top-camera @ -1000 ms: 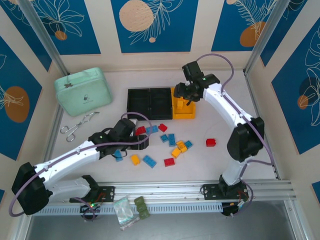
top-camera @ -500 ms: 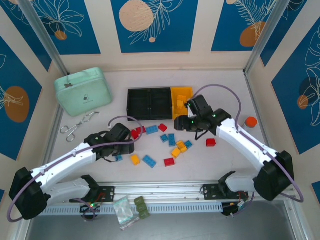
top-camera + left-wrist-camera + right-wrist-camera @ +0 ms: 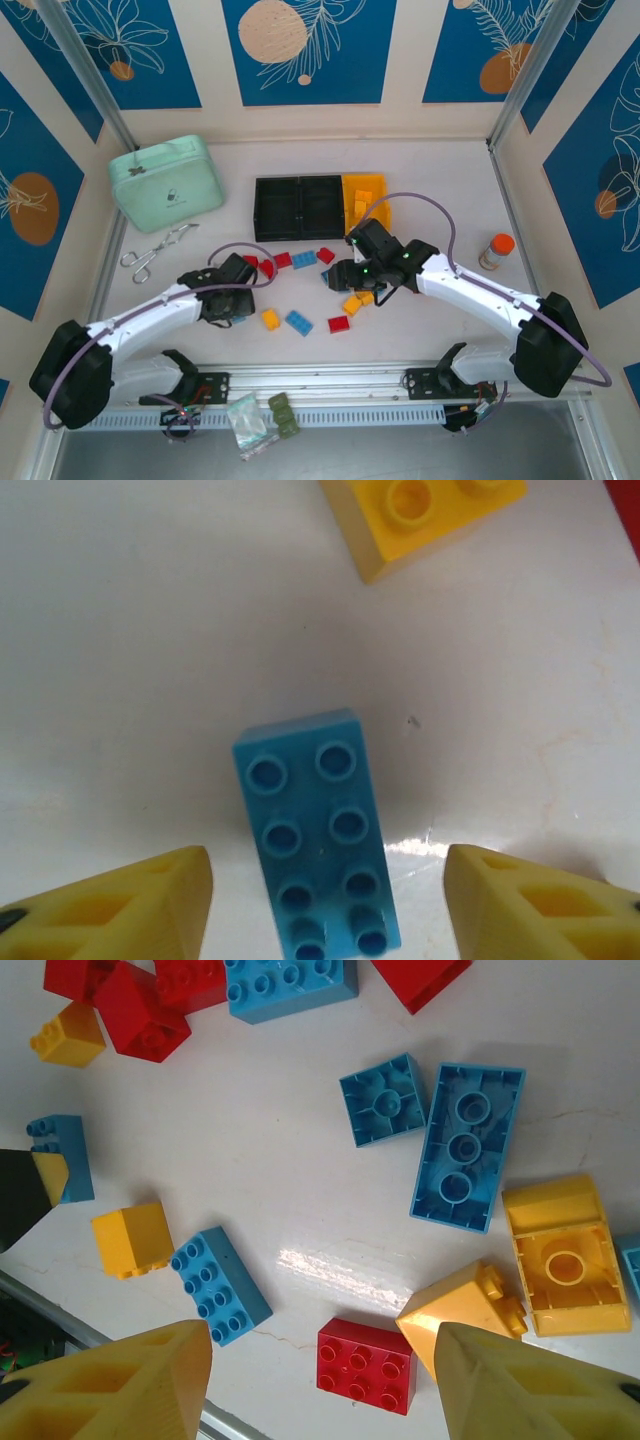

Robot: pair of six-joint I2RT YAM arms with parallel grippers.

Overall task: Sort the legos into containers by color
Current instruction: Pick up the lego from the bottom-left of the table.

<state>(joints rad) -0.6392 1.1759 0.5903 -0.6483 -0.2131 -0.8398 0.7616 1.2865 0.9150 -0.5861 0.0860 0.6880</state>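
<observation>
Glossy white table (image 3: 150, 630), studded blue plastic brick (image 3: 315, 840), wedge-fingered left gripper (image 3: 325, 880)

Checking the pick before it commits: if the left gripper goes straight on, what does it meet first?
Most likely the light blue eight-stud plastic brick, lying flat between the open fingers of the left gripper, with white table under it.

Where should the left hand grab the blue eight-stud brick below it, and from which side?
Pinch the blue brick across its two long side walls, from straight above. It lies flat, studs up, with bare table along both long sides, and the left hand straddles it, a finger on either side.
</observation>
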